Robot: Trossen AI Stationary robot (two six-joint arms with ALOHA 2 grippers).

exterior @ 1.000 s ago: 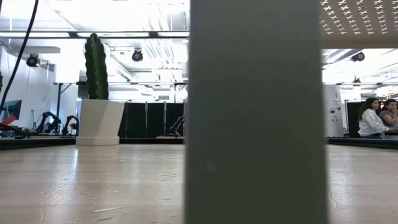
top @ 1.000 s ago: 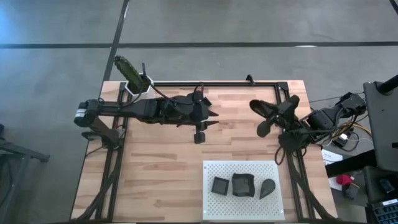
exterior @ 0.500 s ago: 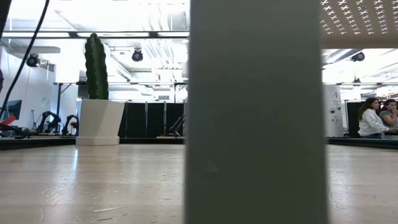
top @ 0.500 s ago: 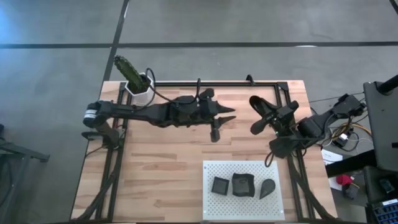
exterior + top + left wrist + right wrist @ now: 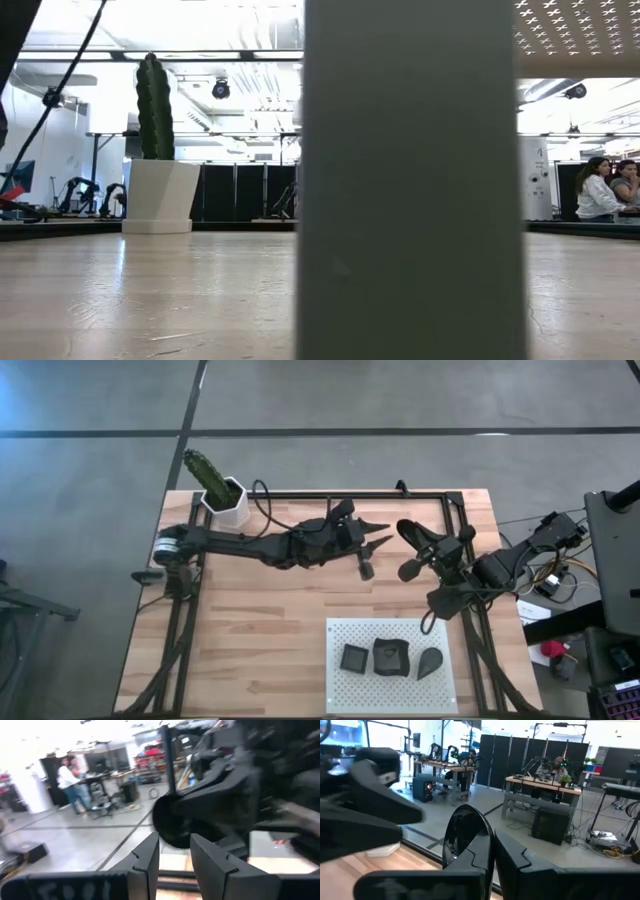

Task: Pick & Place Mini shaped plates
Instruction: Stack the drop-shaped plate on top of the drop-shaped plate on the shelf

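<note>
You've got the right pincer (image 5: 408, 530) clamped on a teardrop plate (image 5: 465, 835) near the table's far edge; left pincer (image 5: 372, 540) apart, empty, just beside it.

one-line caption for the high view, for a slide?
Both grippers, left and right, meet mid-table beyond the white perforated board holding three mini plates.
</note>
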